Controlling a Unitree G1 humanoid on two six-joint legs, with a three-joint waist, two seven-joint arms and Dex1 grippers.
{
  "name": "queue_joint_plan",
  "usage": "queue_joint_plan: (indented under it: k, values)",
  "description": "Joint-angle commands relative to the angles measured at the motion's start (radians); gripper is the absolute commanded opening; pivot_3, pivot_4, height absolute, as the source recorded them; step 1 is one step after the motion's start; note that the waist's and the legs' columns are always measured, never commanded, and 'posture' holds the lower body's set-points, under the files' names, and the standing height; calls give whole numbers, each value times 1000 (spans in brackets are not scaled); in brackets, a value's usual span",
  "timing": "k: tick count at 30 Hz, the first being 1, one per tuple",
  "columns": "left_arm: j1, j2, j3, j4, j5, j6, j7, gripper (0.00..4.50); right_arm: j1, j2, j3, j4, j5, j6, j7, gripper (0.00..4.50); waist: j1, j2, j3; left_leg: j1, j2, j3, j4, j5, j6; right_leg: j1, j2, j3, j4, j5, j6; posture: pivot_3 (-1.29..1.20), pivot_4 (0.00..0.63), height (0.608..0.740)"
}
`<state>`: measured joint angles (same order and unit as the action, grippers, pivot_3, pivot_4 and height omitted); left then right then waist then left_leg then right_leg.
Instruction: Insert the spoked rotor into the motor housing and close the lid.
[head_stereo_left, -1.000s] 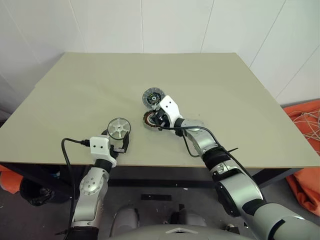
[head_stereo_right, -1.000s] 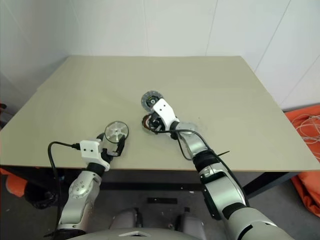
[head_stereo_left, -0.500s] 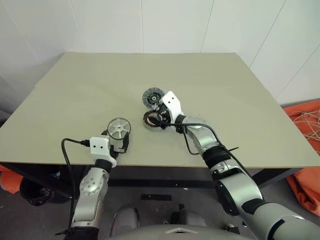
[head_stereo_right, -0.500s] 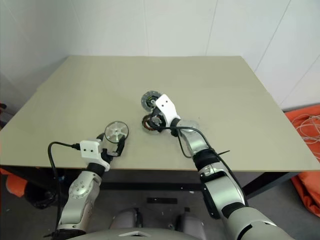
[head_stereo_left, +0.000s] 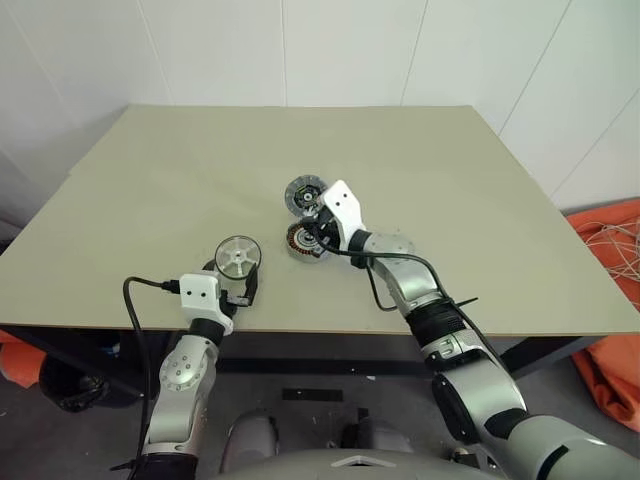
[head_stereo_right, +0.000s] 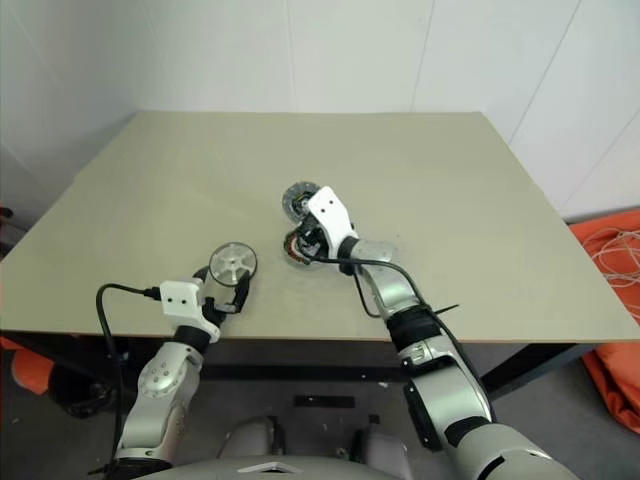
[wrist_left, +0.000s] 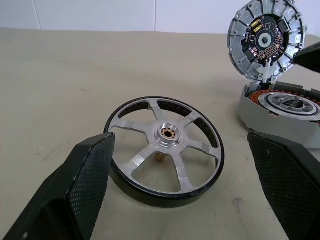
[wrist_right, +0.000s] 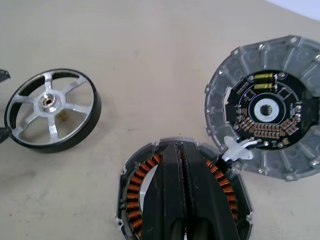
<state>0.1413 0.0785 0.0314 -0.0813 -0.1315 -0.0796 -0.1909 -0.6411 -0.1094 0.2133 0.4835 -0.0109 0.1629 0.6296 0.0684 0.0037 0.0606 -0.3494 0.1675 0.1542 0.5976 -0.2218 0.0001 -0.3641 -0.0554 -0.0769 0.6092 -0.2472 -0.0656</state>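
Bare metal, rigid and probably light, the spoked rotor (wrist_left: 165, 150) lies flat on the bench (head_stereo_left: 150, 190) nearest me, between the spread fingers of my left end effector (head_stereo_left: 236, 287), which reaches level and touches nothing. I judge its dark rim the best hold, since the polished spokes look slippery. Farther out, my right end effector (wrist_right: 181, 165) angles down over the motor housing (head_stereo_left: 303, 240), fingers pressed together, empty. Behind it the lid (head_stereo_left: 303, 193) stands open.
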Motion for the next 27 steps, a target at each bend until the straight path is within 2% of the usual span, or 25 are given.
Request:
queue_joint_plan:
  k: [1, 10, 27]
  values:
    - [-14, 1, -2, -14, 8, -22, 2, 4500, -12, -4, 7, -53, 0, 3, 6, 42, 0, 0, 0, 0, 0, 0, 0, 0, 0, 0, 0, 0, 0, 0, 0, 0, 0, 740]
    - [-18, 2, 0, -9, 7, -22, 3, 4500, -11, -9, 11, -47, -12, 9, 1, 42, 0, 0, 0, 0, 0, 0, 0, 0, 0, 0, 0, 0, 0, 0, 0, 0, 0, 740]
    - [-14, 0, -2, -13, 8, -23, 6, 4500, -80, -2, 5, 125, -46, -39, -48, 42, 0, 0, 0, 0, 0, 0, 0, 0, 0, 0, 0, 0, 0, 0, 0, 0, 0, 740]
